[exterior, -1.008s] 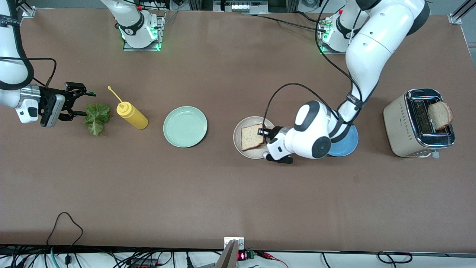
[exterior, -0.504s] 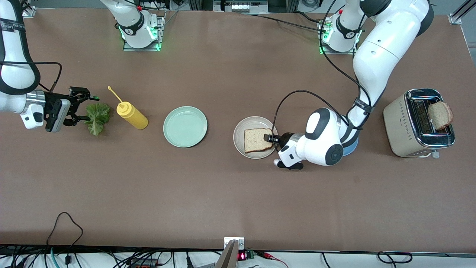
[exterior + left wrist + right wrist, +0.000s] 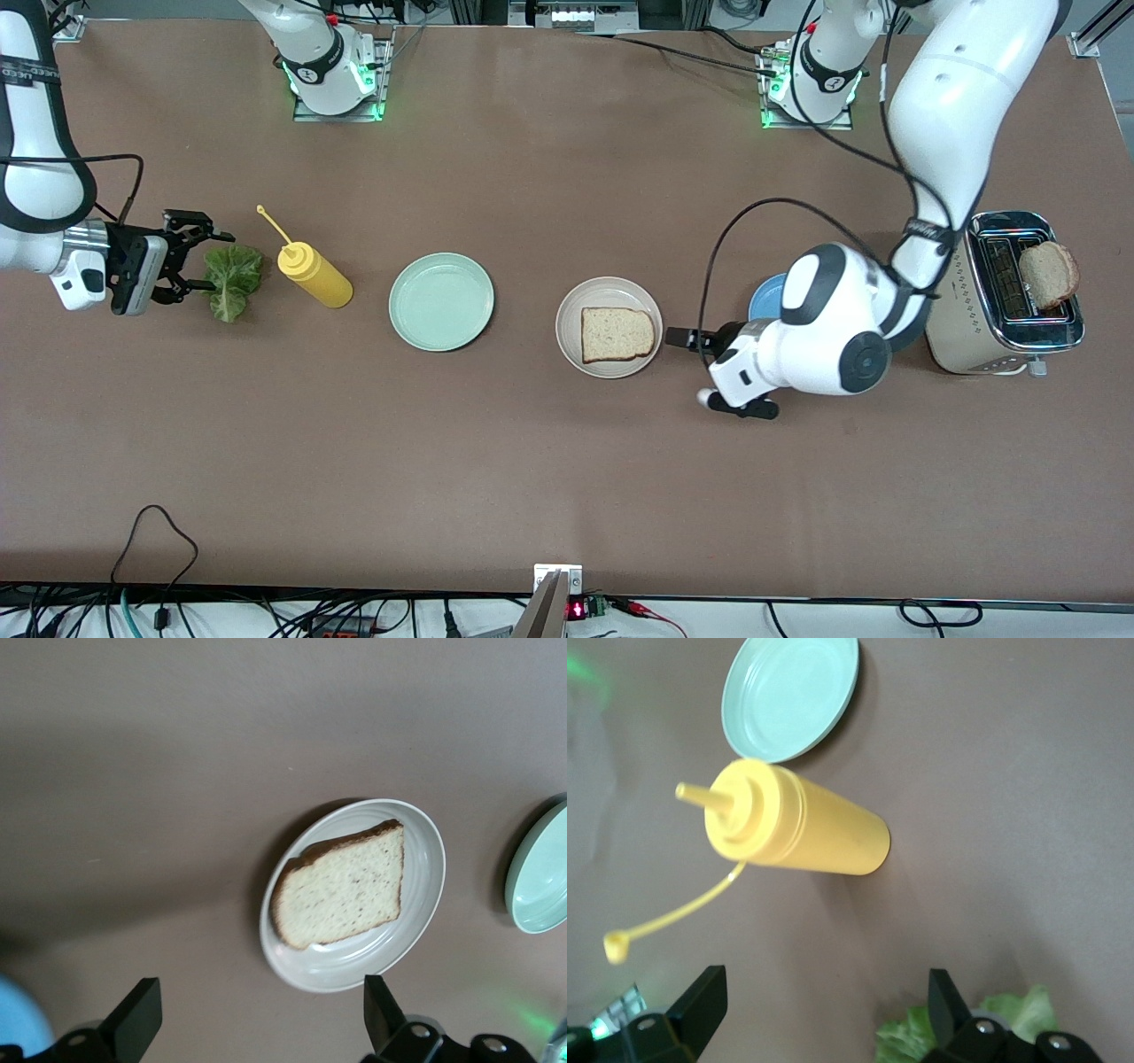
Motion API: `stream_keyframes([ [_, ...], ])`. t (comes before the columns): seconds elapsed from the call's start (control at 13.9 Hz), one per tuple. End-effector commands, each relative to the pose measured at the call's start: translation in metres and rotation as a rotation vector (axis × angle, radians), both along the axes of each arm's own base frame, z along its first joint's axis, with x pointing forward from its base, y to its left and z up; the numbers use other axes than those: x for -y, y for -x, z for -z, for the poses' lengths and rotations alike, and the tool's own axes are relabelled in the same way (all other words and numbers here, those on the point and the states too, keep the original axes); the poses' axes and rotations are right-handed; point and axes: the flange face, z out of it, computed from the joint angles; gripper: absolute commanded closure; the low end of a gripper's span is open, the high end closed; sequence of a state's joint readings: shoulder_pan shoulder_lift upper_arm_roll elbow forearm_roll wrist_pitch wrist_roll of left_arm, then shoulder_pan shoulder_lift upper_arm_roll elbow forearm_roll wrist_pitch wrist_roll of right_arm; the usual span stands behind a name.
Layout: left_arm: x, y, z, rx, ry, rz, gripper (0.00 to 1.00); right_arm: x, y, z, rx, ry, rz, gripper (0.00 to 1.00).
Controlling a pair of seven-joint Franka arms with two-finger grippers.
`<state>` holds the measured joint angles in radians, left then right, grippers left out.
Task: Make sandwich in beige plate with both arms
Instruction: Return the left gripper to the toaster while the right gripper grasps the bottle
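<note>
**One slice down on the beige plate**

Centre frame, a bread slice [image 3: 617,334] lies flat on the beige plate [image 3: 578,301]. The left gripper [image 3: 680,338], jaws spread and empty, hovers just beside it. At far left, the right gripper [image 3: 197,260] hangs spread over the lettuce leaf [image 3: 232,280]

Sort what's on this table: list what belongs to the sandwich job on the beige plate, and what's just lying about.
For the job:
- beige plate
- bread slice on it
- lettuce leaf, at the open right gripper
- bread slice in the toaster
- open left gripper, beside the plate

Lying about:
- mint-green plate
- blue plate
- yellow squeeze bottle
</note>
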<state>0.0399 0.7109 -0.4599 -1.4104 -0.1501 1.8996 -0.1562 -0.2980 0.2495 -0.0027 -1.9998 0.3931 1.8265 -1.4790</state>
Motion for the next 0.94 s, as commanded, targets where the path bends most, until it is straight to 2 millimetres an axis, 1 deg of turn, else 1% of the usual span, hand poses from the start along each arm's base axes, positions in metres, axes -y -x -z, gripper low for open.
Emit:
stream_keyframes([
  [0.0, -0.033, 0.001, -0.048, 0.063, -0.089, 0.016, 0.0, 0.022, 0.004, 0.018, 0.08, -0.111, -0.086, 0.0],
  [0.07, -0.044, -0.002, -0.062, 0.092, -0.11, 0.007, 0.0, 0.024, 0.006, 0.027, 0.121, -0.166, -0.126, 0.0],
  [0.14, -0.055, -0.004, -0.071, 0.115, -0.139, 0.007, 0.0, 0.03, 0.01, 0.037, 0.15, -0.23, -0.151, 0.0],
  [0.22, -0.069, -0.006, -0.082, 0.137, -0.174, 0.006, 0.0, 0.029, 0.013, 0.051, 0.171, -0.3, -0.172, 0.0],
  [0.29, -0.081, -0.007, -0.096, 0.169, -0.213, 0.006, 0.0, 0.034, 0.017, 0.065, 0.201, -0.369, -0.179, 0.0],
  [0.36, -0.093, -0.007, -0.11, 0.184, -0.247, 0.004, 0.0, 0.034, 0.02, 0.078, 0.231, -0.43, -0.192, 0.0],
  [0.43, -0.112, -0.008, -0.124, 0.202, -0.278, -0.012, 0.0, 0.034, 0.023, 0.09, 0.247, -0.475, -0.189, 0.0],
  [0.5, -0.125, -0.009, -0.143, 0.225, -0.287, -0.032, 0.0, 0.035, 0.025, 0.1, 0.263, -0.515, -0.177, 0.0],
  [0.58, -0.14, -0.011, -0.154, 0.223, -0.3, -0.051, 0.0, 0.034, 0.025, 0.109, 0.286, -0.543, -0.187, 0.0],
  [0.72, -0.175, -0.006, -0.195, 0.26, -0.345, -0.099, 0.0, 0.024, 0.026, 0.127, 0.334, -0.624, -0.188, 0.0],
  [0.79, -0.183, -0.002, -0.212, 0.288, -0.357, -0.101, 0.0, 0.019, 0.029, 0.142, 0.347, -0.679, -0.167, 0.0],
  [0.86, -0.193, 0.001, -0.224, 0.312, -0.37, -0.075, 0.0, 0.015, 0.032, 0.154, 0.362, -0.724, -0.157, 0.0],
])
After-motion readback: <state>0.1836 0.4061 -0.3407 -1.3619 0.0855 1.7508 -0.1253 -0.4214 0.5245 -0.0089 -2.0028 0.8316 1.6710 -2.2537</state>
